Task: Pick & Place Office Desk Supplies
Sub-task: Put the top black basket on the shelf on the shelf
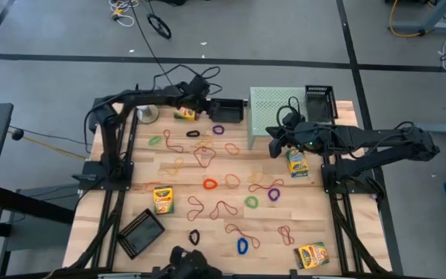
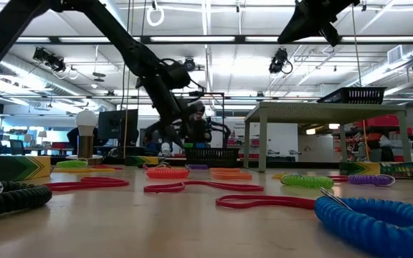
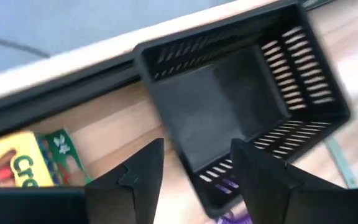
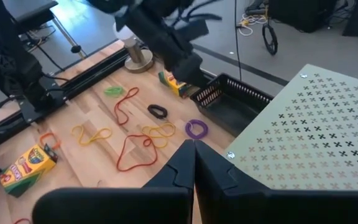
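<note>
A: Your left claw (image 3: 191, 171) hangs with fingers spread, empty, right over the near wall of the black mesh tray (image 3: 241, 99). A crayon box (image 3: 23, 163) lies just beside it on the desk (image 1: 130, 186).

B: And the risk?

A: Drop straight down and one finger could land on the rim, tipping or shoving the tray off the back edge.

B: The right claw (image 4: 194, 163)?

A: Clenched on nothing, raised at the edge of the green shelf (image 4: 309, 130); rubber bands (image 4: 135, 149) lie beyond it.
</note>
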